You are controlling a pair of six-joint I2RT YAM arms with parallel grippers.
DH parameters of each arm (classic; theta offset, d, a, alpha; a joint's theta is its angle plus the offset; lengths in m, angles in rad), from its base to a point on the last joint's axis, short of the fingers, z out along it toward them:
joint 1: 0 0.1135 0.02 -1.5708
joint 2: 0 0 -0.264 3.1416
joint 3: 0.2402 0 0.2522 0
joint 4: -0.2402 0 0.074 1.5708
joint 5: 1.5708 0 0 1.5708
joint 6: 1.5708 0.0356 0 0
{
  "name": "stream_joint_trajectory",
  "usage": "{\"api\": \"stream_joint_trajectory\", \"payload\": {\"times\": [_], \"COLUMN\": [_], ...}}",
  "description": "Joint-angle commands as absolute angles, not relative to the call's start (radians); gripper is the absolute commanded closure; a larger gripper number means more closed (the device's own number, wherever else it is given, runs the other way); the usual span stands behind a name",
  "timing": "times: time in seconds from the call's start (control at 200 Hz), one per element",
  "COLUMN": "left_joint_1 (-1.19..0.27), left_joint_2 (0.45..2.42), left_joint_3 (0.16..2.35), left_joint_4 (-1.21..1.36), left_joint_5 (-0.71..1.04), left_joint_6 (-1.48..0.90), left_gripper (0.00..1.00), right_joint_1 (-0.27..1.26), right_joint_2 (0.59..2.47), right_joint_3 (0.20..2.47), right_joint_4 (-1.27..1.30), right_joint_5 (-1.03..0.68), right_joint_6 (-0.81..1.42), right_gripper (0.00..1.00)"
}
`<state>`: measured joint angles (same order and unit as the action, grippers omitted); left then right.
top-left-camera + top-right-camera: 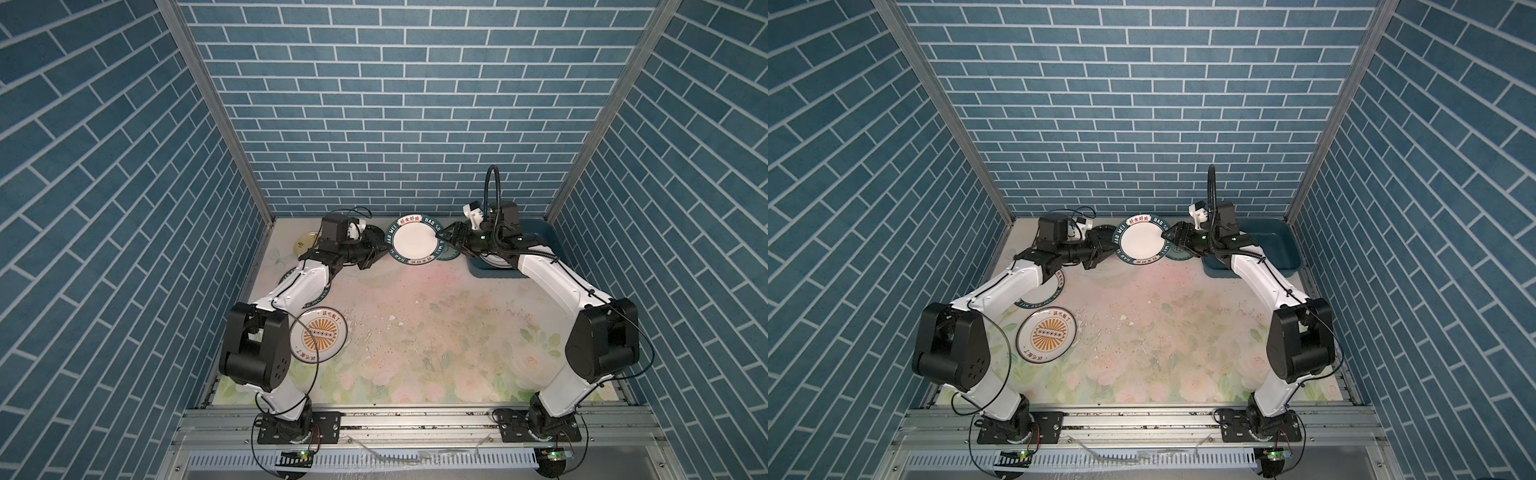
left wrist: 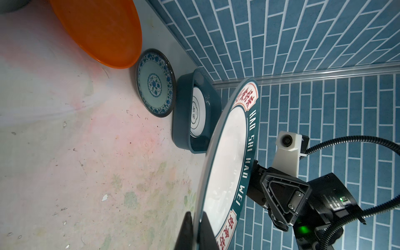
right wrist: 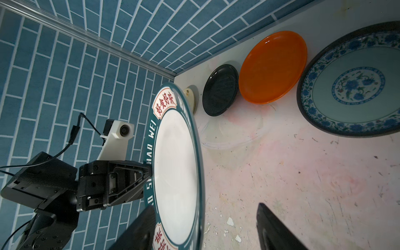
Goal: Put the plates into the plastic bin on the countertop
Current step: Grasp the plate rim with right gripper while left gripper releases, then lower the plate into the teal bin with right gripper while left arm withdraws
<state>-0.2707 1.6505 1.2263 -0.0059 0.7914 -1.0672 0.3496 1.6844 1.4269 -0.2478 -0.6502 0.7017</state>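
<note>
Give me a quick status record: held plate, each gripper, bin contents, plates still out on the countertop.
Held plate: HAO SHI HAO WEI plate, raised above the countertop between the arms
Left gripper: shut on that plate's rim
Right gripper: open, jaws straddling the opposite rim, not clamped
Plastic bin: holds the white plate with dark ring and characters
Outside the bin: orange sunburst plate, second lettered plate under the left arm, cream-yellow plate, black plate, orange plate, teal-patterned plate
</note>
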Motion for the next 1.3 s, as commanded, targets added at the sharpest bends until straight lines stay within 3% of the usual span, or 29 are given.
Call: {"api": "stream_joint_trajectory", "payload": {"times": [0.0,0.32,0.705,0.785,0.88,0.94,1.03,1.15,1.29], "left_joint_1": [-0.281,-0.294,-0.299,-0.299,-0.299,-0.299,-0.299,-0.299,-0.299], "left_joint_2": [1.654,1.637,1.628,1.624,1.612,1.603,1.586,1.543,1.487], "left_joint_3": [1.256,1.290,1.285,1.280,1.278,1.277,1.280,1.300,1.321], "left_joint_4": [0.056,-0.032,-0.031,-0.028,-0.027,-0.033,-0.082,-0.236,-0.351], "left_joint_5": [0.821,0.785,0.782,0.780,0.775,0.771,0.741,0.636,0.548], "left_joint_6": [-1.091,-1.010,-1.004,-1.003,-1.001,-0.991,-0.955,-0.859,-0.762], "left_gripper": [0.98,0.97,0.94,0.83,0.57,0.35,0.16,0.06,0.01], "right_joint_1": [0.350,0.350,0.350,0.349,0.350,0.349,0.350,0.348,0.334], "right_joint_2": [1.693,1.698,1.700,1.700,1.701,1.703,1.704,1.703,1.706], "right_joint_3": [1.448,1.442,1.430,1.430,1.436,1.437,1.441,1.443,1.446], "right_joint_4": [-0.249,-0.288,-0.318,-0.326,-0.323,-0.316,-0.312,-0.322,-0.347], "right_joint_5": [-0.676,-0.647,-0.606,-0.594,-0.593,-0.595,-0.595,-0.569,-0.539], "right_joint_6": [0.707,0.712,0.713,0.715,0.728,0.736,0.742,0.749,0.752], "right_gripper": [0.35,0.67,0.97,1.00,1.00,1.00,1.00,1.00,1.00]}}
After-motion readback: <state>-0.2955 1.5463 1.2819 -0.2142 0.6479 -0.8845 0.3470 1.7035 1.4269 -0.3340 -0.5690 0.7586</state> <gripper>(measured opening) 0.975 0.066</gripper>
